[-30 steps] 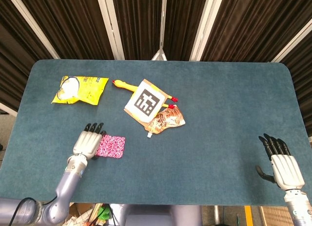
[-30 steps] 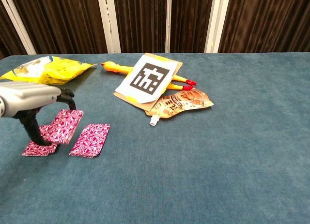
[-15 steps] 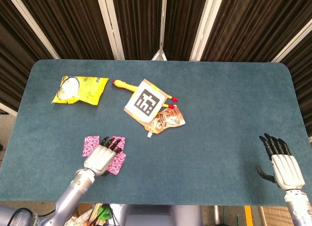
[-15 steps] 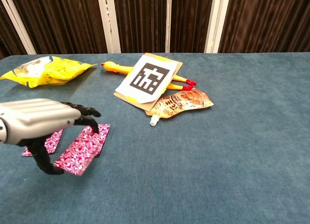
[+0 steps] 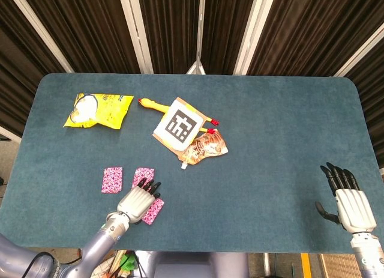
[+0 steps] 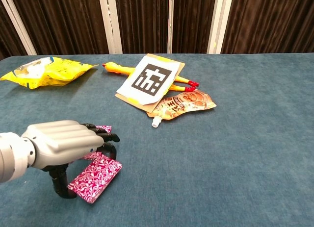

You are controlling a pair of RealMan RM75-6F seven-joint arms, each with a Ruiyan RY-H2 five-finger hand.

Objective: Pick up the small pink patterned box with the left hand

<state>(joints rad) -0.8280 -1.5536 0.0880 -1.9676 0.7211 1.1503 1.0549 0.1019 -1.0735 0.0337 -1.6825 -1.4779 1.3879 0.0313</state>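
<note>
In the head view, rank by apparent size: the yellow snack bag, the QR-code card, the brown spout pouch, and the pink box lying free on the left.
Largest to smallest in the head view:
1. yellow snack bag
2. QR-code card, close to the bag, so this order is unsure
3. brown spout pouch
4. free pink box

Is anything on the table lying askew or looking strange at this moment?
Yes: the pink patterned box in the left hand hangs tilted, while two more pink pieces lie flat behind. The QR card covers the rubber chicken.

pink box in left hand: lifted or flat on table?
Lifted and tilted. The left hand holds the pink box with one end raised off the table.
</note>
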